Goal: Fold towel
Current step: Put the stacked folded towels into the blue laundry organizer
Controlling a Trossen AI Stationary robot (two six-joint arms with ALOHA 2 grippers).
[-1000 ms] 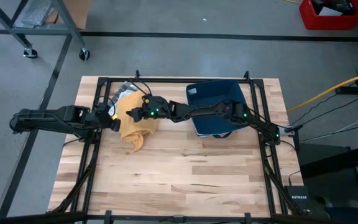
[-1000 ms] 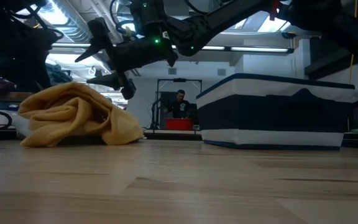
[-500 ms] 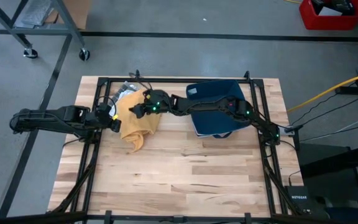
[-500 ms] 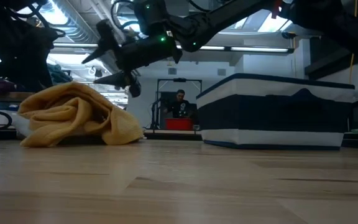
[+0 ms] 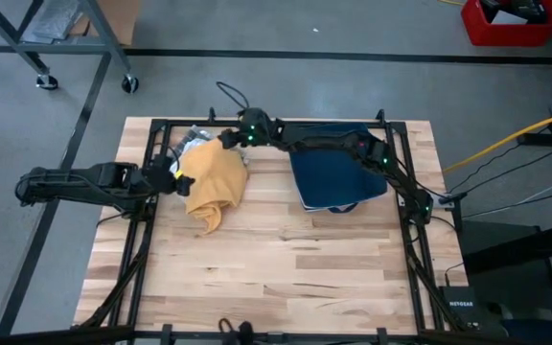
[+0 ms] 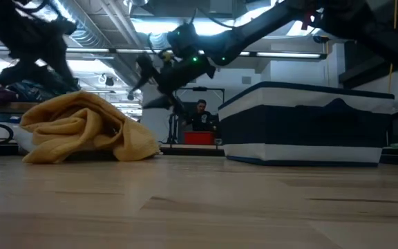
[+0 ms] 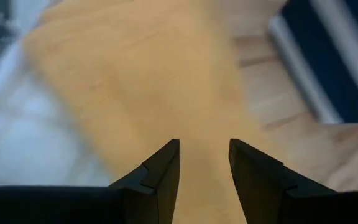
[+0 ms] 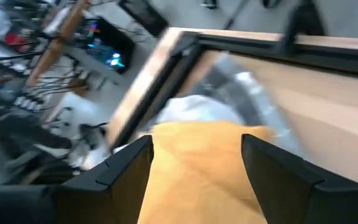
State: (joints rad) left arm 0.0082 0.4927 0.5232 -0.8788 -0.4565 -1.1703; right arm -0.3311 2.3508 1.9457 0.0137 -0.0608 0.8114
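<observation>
Towel (image 5: 212, 180) is basically nowhere near folded, it's a crumpled yellow heap on the worktop (image 5: 286, 268), off to one side of the dark blue bin (image 5: 337, 165) and not touching it. No clean edges or flat layers, so pretty much the whole job is left imo: spread it out, then fold. Left end effector (image 5: 173, 178) sits right at the towel's edge on the side away from the bin, fingers apart, holding nothing. Right end effector (image 5: 226, 137) hovers over the towel's far corner, also open and empty.
</observation>
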